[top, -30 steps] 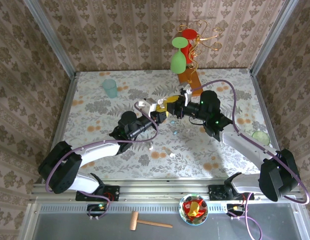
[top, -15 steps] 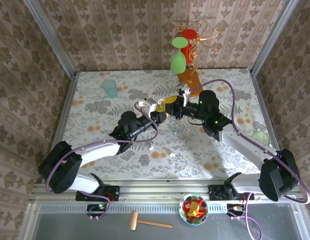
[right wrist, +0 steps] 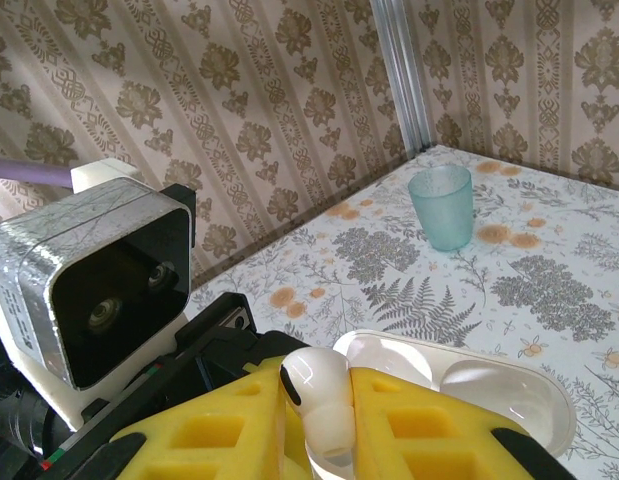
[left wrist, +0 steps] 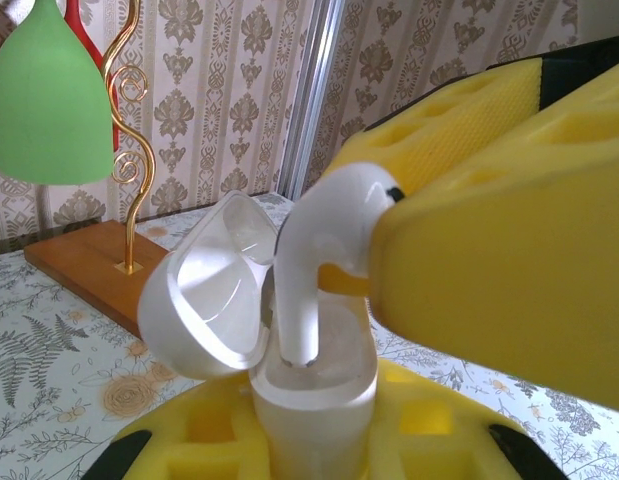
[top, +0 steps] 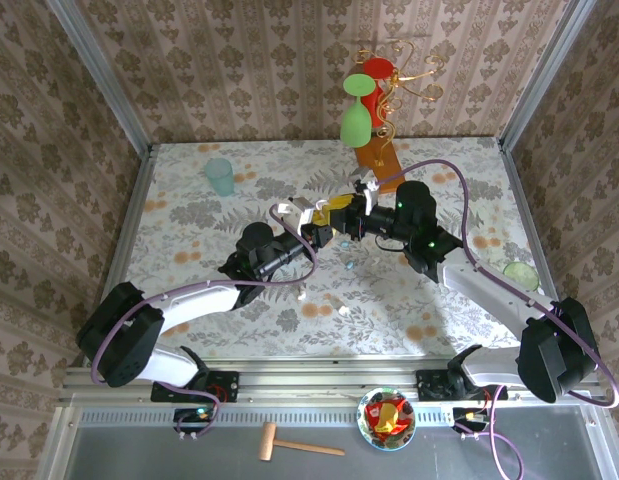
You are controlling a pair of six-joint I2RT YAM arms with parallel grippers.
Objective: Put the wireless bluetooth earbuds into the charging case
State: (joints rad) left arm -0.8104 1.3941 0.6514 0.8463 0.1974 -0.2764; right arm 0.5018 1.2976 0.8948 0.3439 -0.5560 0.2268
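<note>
Above the middle of the table my left gripper (top: 319,232) is shut on the white charging case (left wrist: 314,400), which stands upright between its yellow pads (left wrist: 189,440) with the lid (left wrist: 204,290) swung open to the left. My right gripper (top: 347,214) is shut on a white earbud (right wrist: 324,400) and meets the left one tip to tip. The earbud (left wrist: 329,240) hangs stem down, and the stem's end sits inside the case's mouth. Two more small white earbuds (top: 302,295) (top: 344,311) lie on the table below the grippers.
A teal cup (top: 220,176) stands at the back left. A gold stand with a green glass (top: 355,122) and a red one sits on a wooden base (top: 375,156) at the back. A green slice (top: 519,272) lies at the right edge.
The right arm has crept slightly left toward the case. Both grips are unchanged.
</note>
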